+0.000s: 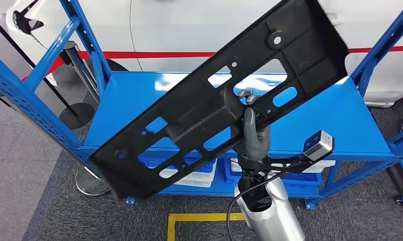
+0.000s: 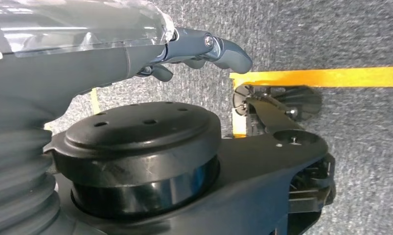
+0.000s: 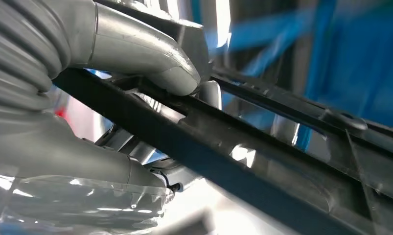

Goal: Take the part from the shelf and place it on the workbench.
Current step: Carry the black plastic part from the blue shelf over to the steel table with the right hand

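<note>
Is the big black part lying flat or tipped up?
Tipped. The black part slants from low on the left to high on the right above the blue shelf, held near its middle by the right hand.

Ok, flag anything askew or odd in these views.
The black part hangs steeply tilted above the blue shelf, gripped by the right hand near its middle alone, so both long ends overhang unsupported. No damage shows. The left hand hangs empty over the floor.
</note>
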{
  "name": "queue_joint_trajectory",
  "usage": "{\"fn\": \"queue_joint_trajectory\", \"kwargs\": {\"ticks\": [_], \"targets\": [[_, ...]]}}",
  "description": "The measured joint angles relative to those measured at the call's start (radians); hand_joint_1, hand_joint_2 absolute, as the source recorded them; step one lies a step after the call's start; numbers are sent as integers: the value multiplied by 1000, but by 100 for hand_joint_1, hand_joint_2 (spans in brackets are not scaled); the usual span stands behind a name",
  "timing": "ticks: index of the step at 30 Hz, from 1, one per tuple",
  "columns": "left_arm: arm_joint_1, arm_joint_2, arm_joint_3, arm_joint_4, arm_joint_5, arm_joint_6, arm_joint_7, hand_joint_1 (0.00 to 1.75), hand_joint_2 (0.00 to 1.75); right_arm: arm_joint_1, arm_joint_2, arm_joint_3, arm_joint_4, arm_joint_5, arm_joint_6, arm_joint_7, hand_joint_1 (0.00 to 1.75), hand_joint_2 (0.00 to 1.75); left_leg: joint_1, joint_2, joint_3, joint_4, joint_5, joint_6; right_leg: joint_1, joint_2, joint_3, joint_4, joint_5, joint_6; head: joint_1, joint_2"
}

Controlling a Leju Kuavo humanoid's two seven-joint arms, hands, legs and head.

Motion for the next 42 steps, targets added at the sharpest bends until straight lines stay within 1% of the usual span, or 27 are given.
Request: {"fn": "queue_joint_trajectory", "kwargs": {"ticks": [3,4,6,8,9,10,11,13,15,17,19,20,23,24,25,26,28,30,31,33,35,36,37,39,40,41,42], "targets": [[0,-2,0,0,-1,-1,8,0,175,0,-2,4,-42,-77,148,35,175,175,3,-3,-6,0,11,-20,5,1,-9,-8,14,-23,0,0],[1,-2,0,0,-1,-2,12,0,175,-1,-1,4,-53,-107,192,50,175,175,5,-3,-12,9,-3,-26,4,-1,-15,-11,23,-32,-1,0],[1,-2,0,0,-4,-7,17,0,175,-6,4,6,-72,-174,273,89,175,175,10,-2,-38,81,-78,-33,3,-5,-31,-15,41,-47,-1,0],[-1,-2,0,0,-6,-14,20,0,175,-11,11,11,-86,-250,352,135,175,175,11,-2,-71,204,-166,-38,7,-6,-55,-15,60,-52,-2,0],[-2,-2,0,0,-7,-17,21,0,175,-12,14,15,-91,-283,387,159,175,175,11,-2,-76,252,-187,-38,9,-7,-68,-14,69,-52,-2,0],[-2,-2,0,0,-7,-18,23,0,175,-13,17,22,-95,-308,418,183,175,175,11,-2,-67,272,-185,-38,10,-8,-82,-13,79,-52,-2,0],[-2,-2,0,0,-7,-18,25,0,175,-14,20,29,-98,-326,441,205,175,175,10,-2,-40,256,-166,-36,11,-8,-95,-12,89,-51,-2,0],[-4,-1,0,0,-6,-18,27,0,175,-16,26,45,-100,-345,467,235,175,175,8,-2,57,141,-124,-28,11,-8,-116,-10,106,-47,-2,0],[-9,0,0,0,-5,-16,28,0,175,-18,33,56,-101,-350,475,248,175,175,2,-2,146,10,-124,-19,10,-9,-125,-10,123,-37,-2,0],[-12,0,0,0,-5,-15,28,0,175,-20,37,64,-101,-351,477,255,175,175,-6,-3,170,-40,-129,-10,8,-12,-125,-17,141,-24,-3,0],[-11,0,0,0,-4,-15,29,0,175,-21,37,67,-101,-353,478,256,175,175,-3,0,159,-48,-105,2,6,-11,-129,-21,145,-12,-5,0],[-10,-1,0,0,-4,-15,29,0,175,-21,37,68,-101,-355,478,256,175,175,-1,2,150,-53,-90,9,6,-10,-137,-6,121,-8,-4,0],[-10,-1,0,0,-4,-15,29,0,175,-20,37,69,-101,-357,478,256,175,175,-1,8,109,-56,-51,22,5,-8,-178,140,-23,-1,-4,0],[-10,-2,0,0,-4,-15,29,0,175,-20,37,69,-101,-357,478,256,175,175,-1,9,93,-55,-39,22,5,-7,-187,197,-48,2,-4,0],[-10,-2,0,0,-4,-15,29,0,175,-20,37,69,-101,-357,478,256,175,175,-2,9,75,-53,-28,21,5,-8,-185,235,-49,4,-4,0],[-9,-2,0,0,-4,-15,29,0,175,-20,37,69,-101,-357,478,256,175,175,-2,10,58,-50,-17,19,4,-8,-170,245,-29,5,-4,0],[-9,-2,0,0,-4,-10,29,0,175,-20,37,69,-101,-358,478,259,175,175,-2,10,28,-40,1,13,2,-8,-90,169,18,4,-4,0],[-9,-3,0,0,-2,1,27,0,175,-21,37,70,-101,-361,478,264,175,175,-4,9,8,-28,11,6,3,-7,8,45,11,-1,-4,0],[-9,-5,0,0,-1,7,25,0,175,-20,37,70,-101,-361,479,266,175,175,-5,8,3,-23,15,2,5,-6,38,1,-5,-4,-4,0],[-9,-8,0,0,0,16,21,0,175,-16,38,71,-99,-354,479,266,175,175,-6,8,-2,-21,25,-7,10,-5,50,-31,-17,-15,-5,0],[-6,-11,0,0,0,22,17,0,175,-8,37,71,-92,-325,479,261,175,175,-2,7,-8,-20,32,-20,11,-7,39,-37,-3,-31,-4,0],[-5,-12,0,0,0,20,16,0,175,-2,37,72,-88,-306,478,257,175,175,0,7,-16,-7,13,-26,10,-8,30,-38,9,-39,-6,0],[-4,-12,0,0,-1,16,16,0,175,4,37,73,-83,-287,476,253,175,175,2,6,-29,23,-25,-31,9,-10,18,-40,22,-46,-6,0],[-4,-11,0,0,-5,1,16,0,175,15,38,75,-75,-258,465,244,175,175,4,6,-60,133,-130,-37,10,-9,-13,-39,46,-54,-8,0],[-5,-10,0,0,-7,-7,16,0,175,21,37,75,-71,-247,459,241,175,175,5,6,-70,194,-164,-39,11,-8,-30,-38,58,-55,-8,0],[-5,-8,-1,0,-8,-12,16,0,175,27,37,75,-67,-238,453,238,175,175,5,6,-70,238,-175,-40,12,-7,-47,-37,70,-55,-8,0],[-5,-6,-1,0,-9,-16,16,0,175,34,37,75,-62,-229,448,236,175,175,5,6,-57,255,-163,-39,13,-5,-65,-36,82,-53,-8,0]]}}
